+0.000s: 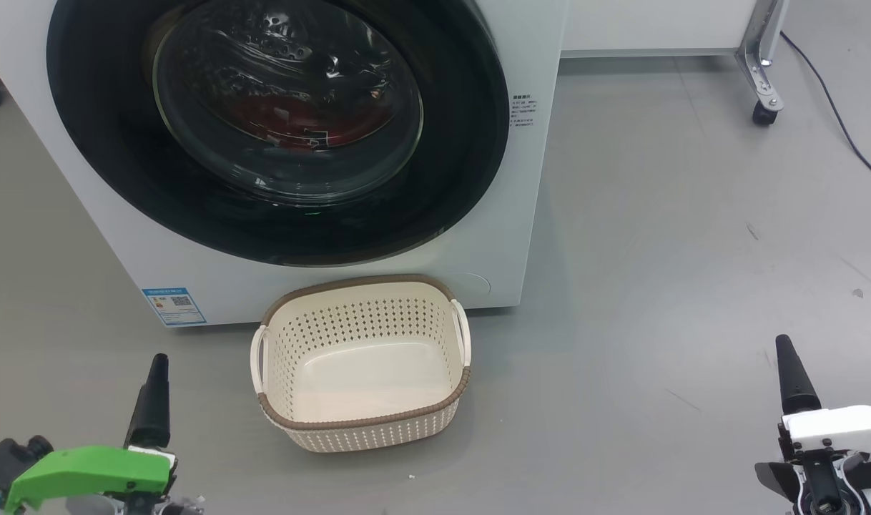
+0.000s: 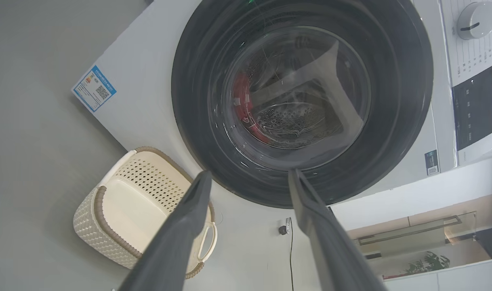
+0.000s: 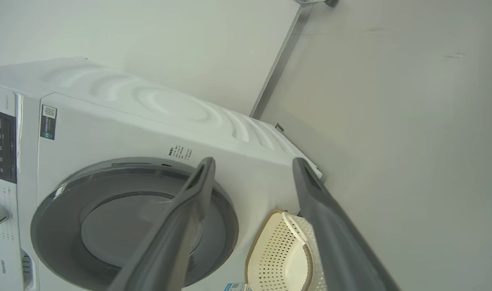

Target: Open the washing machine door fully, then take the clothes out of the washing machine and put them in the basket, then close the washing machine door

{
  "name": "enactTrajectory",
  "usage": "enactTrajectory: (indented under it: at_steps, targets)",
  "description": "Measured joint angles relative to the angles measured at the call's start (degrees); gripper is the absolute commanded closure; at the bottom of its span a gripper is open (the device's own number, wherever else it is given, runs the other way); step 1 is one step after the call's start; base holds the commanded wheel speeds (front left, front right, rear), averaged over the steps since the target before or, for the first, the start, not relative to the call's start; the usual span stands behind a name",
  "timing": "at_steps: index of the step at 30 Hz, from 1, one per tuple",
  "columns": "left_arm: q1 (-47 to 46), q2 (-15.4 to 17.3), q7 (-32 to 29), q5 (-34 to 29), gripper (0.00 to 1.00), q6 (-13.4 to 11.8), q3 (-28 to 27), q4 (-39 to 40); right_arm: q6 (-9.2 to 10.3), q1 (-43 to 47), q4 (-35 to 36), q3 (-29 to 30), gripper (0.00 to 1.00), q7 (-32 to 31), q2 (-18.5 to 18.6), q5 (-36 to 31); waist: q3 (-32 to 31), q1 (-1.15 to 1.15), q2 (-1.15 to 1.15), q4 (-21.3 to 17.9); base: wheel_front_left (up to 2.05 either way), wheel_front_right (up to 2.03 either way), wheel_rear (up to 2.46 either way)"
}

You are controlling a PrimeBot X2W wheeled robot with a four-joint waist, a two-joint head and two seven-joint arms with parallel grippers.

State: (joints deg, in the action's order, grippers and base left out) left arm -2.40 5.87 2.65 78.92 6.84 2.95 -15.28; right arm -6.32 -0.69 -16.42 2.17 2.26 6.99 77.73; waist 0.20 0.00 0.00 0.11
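I find the washing machine door (image 1: 278, 121) closed, lying flat against the front of the washing machine (image 1: 500, 214). In the head view it sits at 11 o'clock, a glossy black ring around a bulging glass bowl. Through the glass I see the clothes (image 1: 292, 118) as a red mass low in the drum; reflections hide their detail. A blue label (image 1: 174, 305) is stuck low on the white front, at 7 o'clock from the door. The basket (image 1: 360, 280) stands upright on the grey floor (image 1: 657, 250) at 6 o'clock from the door, just before the machine's base. I cannot tell whether it touches the machine. Its brown rim and two white side handles are in plain sight.

The left gripper (image 2: 250, 173) is at 8 o'clock in the head view, well apart from basket and door. Its wrist view looks onto the door, and its fingers (image 2: 181, 230) stand wide apart, holding nothing. The right gripper (image 3: 254, 159) is at 4 o'clock in the head view, over the floor and well apart from the basket. Its fingers (image 3: 331, 230) are likewise spread wide, nothing between them.

Further out, at 2 o'clock in the head view, a castor (image 1: 764, 113) carries a metal leg, and a black cable (image 1: 836, 107) runs across the floor beside it. The left wrist view shows a round knob (image 2: 476, 19) on the machine's panel.
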Motion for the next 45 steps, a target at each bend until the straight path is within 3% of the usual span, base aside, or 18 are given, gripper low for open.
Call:
enactTrajectory:
  at_steps: [5,19,45]
  targets:
    - [-0.25,1.53,1.25,-6.60,0.00,-0.12,1.69,0.09,1.27,-0.08,0.27,-2.45,0.00,1.21,1.99,-7.00,0.04,0.00,0.00,-0.01,0.00,0.00,0.00]
    - [-1.24,4.35,4.07,-24.48,0.00,-3.79,7.20,1.20,5.17,-1.26,0.77,-8.39,0.00,4.11,4.92,-23.40,0.24,0.00,0.00,-0.01,0.00,0.00,0.00]
    - [-2.22,4.38,8.86,-45.88,0.00,-7.64,11.79,3.52,9.60,-2.43,0.65,-16.22,0.00,9.04,6.02,-44.75,0.82,0.00,0.00,0.09,0.00,0.00,0.00]
